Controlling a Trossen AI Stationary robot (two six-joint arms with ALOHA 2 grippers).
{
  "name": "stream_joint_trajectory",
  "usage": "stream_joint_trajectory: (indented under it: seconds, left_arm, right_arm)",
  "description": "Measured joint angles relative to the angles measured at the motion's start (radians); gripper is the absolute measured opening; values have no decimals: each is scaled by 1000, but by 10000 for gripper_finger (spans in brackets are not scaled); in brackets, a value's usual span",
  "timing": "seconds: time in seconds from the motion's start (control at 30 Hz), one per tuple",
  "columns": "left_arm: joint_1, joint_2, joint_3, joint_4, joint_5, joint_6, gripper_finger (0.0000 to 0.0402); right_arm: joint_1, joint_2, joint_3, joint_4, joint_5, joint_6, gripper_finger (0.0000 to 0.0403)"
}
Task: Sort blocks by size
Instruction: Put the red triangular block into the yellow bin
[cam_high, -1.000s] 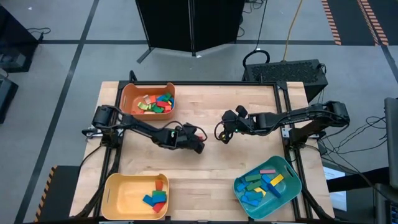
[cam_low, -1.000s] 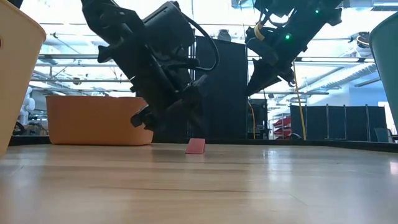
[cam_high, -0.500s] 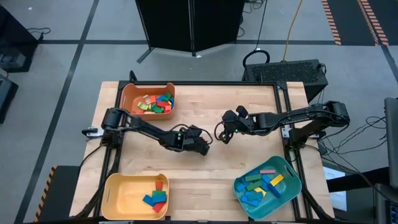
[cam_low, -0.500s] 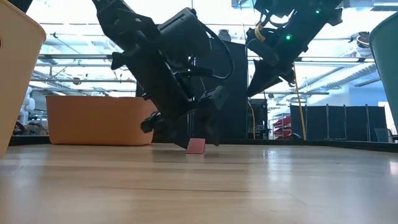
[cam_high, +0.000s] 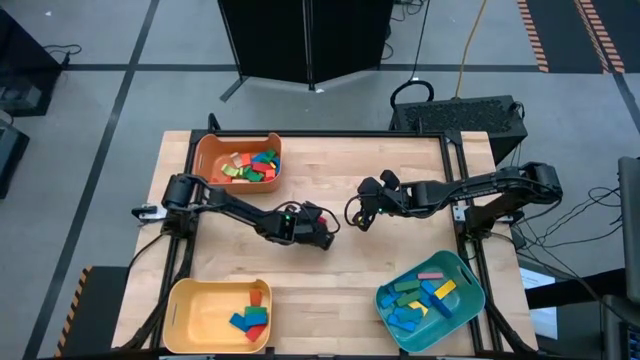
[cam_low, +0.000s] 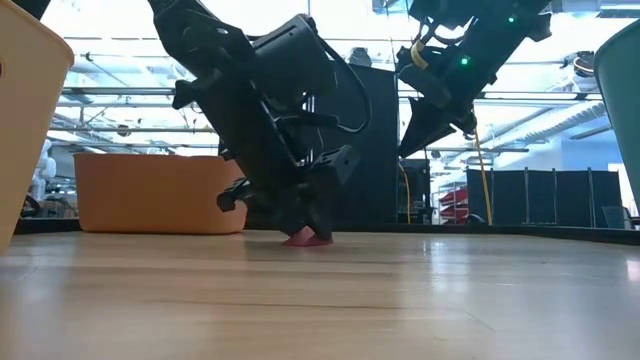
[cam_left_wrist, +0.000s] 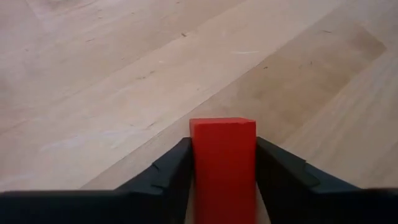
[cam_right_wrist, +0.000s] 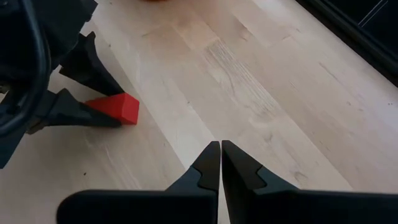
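One red block (cam_left_wrist: 222, 163) lying on desk (cam_high: 400, 255), now flanked closely by left gripper (cam_high: 326, 240) jaws, narrowed from wide. Right gripper (cam_right_wrist: 221, 163) raised mid-desk, jaws closed, unchanged.

We cannot see the near end of the red block (cam_left_wrist: 223, 168): the left wrist view's lower edge cuts it off. From above, the left gripper (cam_high: 326, 238) covers that block almost entirely. In the low view only a sliver of it shows under the dark fingers (cam_low: 312, 205). Blocks in the orange bin (cam_high: 209, 152) look rectangular to us from above.
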Motion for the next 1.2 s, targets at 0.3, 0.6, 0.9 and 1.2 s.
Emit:
stream_joint_trajectory:
  seconds: [0.3, 0.6, 0.9, 1.2]
  left_arm:
    - [6, -24, -2, -10, 25, 61, 136]
    - [12, -176, -2, -182, -37, 151, 133]
    - [-5, -354, -2, -343, -18, 245, 133]
    - [-90, -514, -1, -507, -36, 240, 132]
  right_arm:
    - [0, 0, 0, -1, 1, 2, 0]
    - [0, 0, 0, -24, 54, -9, 0]
    - [0, -3, 0, -19, 55, -24, 0]
    - [0, -3, 1, -21, 73, -42, 0]
